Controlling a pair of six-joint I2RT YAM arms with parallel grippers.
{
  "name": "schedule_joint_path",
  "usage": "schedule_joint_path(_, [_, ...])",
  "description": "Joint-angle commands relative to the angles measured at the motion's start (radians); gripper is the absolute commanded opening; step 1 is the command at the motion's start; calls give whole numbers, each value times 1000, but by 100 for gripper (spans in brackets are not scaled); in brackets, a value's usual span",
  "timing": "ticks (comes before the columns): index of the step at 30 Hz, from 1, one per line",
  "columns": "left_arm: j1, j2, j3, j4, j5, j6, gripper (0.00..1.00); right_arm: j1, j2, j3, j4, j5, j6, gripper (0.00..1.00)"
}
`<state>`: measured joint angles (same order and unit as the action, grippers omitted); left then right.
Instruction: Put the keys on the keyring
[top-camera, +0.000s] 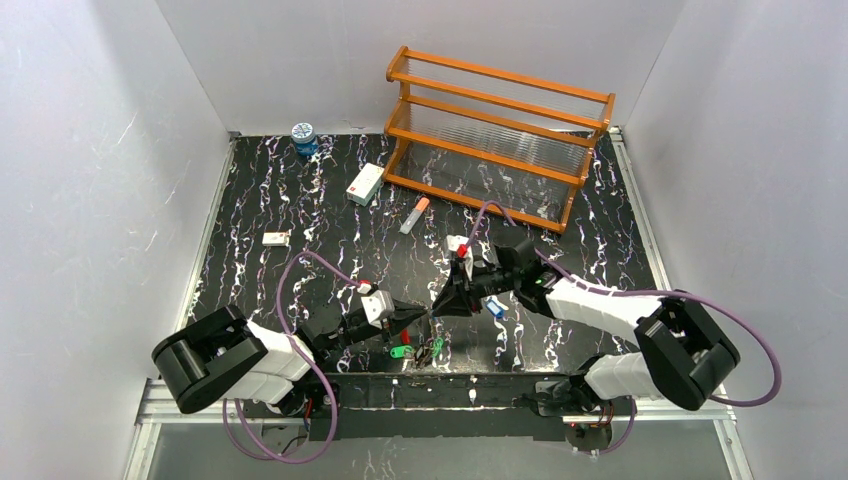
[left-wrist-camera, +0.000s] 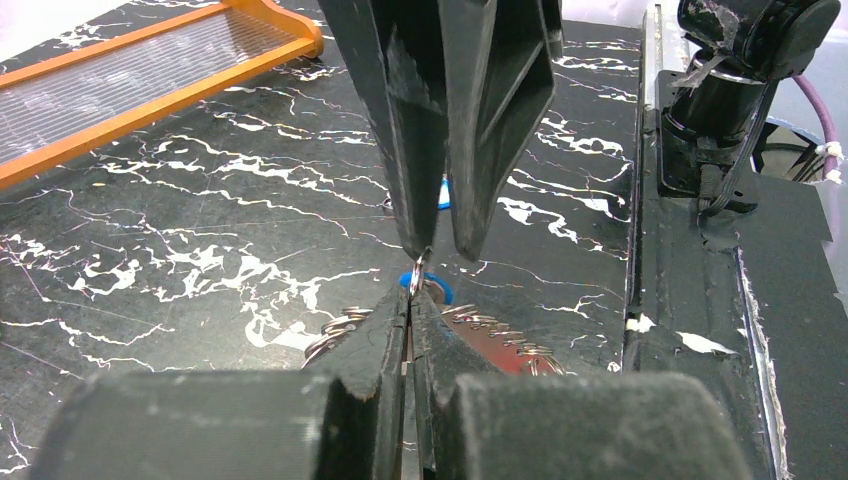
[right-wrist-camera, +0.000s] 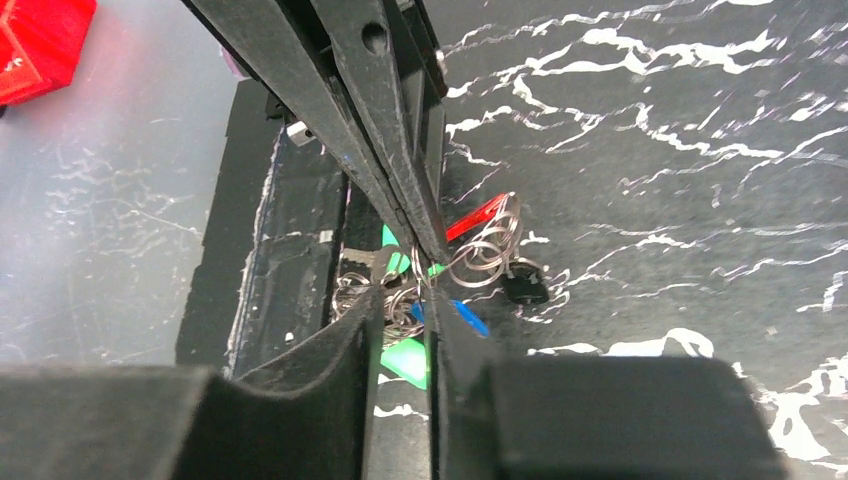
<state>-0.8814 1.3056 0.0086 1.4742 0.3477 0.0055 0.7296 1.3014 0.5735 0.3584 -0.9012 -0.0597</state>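
With the left claw (left-wrist-camera: 410, 310) pressed together on what seems the thin wire of the keyring (left-wrist-camera: 415, 272), and the keys (right-wrist-camera: 465, 318) bunched beneath it near the worktop (left-wrist-camera: 200, 230) edge, the right claw (left-wrist-camera: 441, 250), narrowly spread and seemingly holding nothing, should close gently beside that pinch without twisting.

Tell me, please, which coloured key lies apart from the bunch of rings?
The blue-headed key lying alone beside the right arm; the green key and another blue one sit among the rings.

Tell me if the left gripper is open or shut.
Shut: the left gripper shows fingers pressed together in its wrist view, pinching a thin metal ring.
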Motion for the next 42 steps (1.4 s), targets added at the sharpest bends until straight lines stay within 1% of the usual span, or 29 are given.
schedule_joint_path(1, [-4, -6, -6, 58, 2, 1, 0, 17, 35, 57, -40, 1, -32, 23])
schedule_joint_path(4, [-5, -9, -6, 58, -1, 1, 0, 20, 42, 67, -68, 20, -54, 9])
schedule_joint_path(5, [-4, -9, -6, 58, -1, 1, 0, 20, 42, 67, -72, 24, -59, 2])
schedule_joint_path(6, [-4, -9, -7, 58, 0, 1, 0, 20, 42, 68, -75, 24, -61, 1])
schedule_joint_path(10, [-5, -11, -6, 58, -2, 2, 0, 21, 37, 64, -76, 32, -61, 1])
schedule_joint_path(17, [-5, -35, -6, 58, -4, 2, 0, 20, 46, 60, -141, 89, -100, 1])
schedule_joint_path(21, [-5, -47, -6, 58, -3, 2, 0, 19, 68, 64, -154, 95, -111, 1])
schedule_joint_path(35, [-5, -40, -2, 58, 16, 1, 0, 34, 137, 79, -60, 69, -70, 1])
schedule_joint_path(40, [-5, -44, 1, 58, 26, 1, 0, 38, 124, 57, -20, 73, -66, 1])
schedule_joint_path(42, [-5, -45, 2, 58, 29, 1, 0, 38, 109, 32, 29, 74, -56, 4])
